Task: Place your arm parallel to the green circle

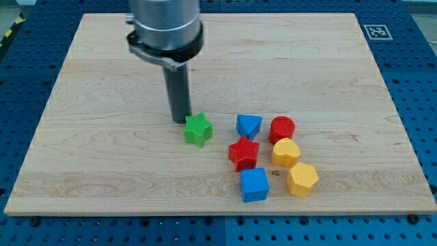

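No brand name or readable writing shows anywhere; the only marking is a black-and-white square fiducial tag [375, 31] stuck at the wooden board's [102, 157] top right corner, and its pattern is too small to make out in detail.

The arm's grey housing [166, 27] is cut off by the view's top edge, so nothing above its collar can be seen. From it the dark rod [179, 89] drops straight down, and my tip [181, 121] rests on the board just to the upper left of the green star [198, 129], seemingly touching its edge or a hair apart; I cannot tell which. The rod is a plain pusher with no jaws, so there is nothing to open, close or clamp.

The task names a green circle, but the only green block visible is star-shaped, and it sits near the board's middle, left of the other blocks.

To the right of it lie a blue triangular block [248, 126] and a red cylinder [281, 128]. Below them sit a red star [244, 154] and a yellow rounded block [285, 152], its exact shape hard to read. Lowest are a blue cube [254, 184] and a yellow hexagon [302, 179]. These six are packed closely, several appearing to touch
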Tool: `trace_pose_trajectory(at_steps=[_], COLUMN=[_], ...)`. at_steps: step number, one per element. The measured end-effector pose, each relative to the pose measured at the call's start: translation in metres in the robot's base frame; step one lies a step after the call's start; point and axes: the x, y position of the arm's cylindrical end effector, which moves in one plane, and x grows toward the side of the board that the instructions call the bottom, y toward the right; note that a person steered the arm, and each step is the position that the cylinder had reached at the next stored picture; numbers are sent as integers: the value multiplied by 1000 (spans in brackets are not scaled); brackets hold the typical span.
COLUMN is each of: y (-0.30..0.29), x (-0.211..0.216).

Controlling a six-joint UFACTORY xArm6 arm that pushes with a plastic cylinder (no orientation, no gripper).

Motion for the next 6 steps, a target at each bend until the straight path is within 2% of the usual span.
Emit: trace_pose_trajectory(at_steps=[1,2,3,4,5,6], y=[9,48,53,7,-72,-150], x=[30,34,38,40,-4,-96])
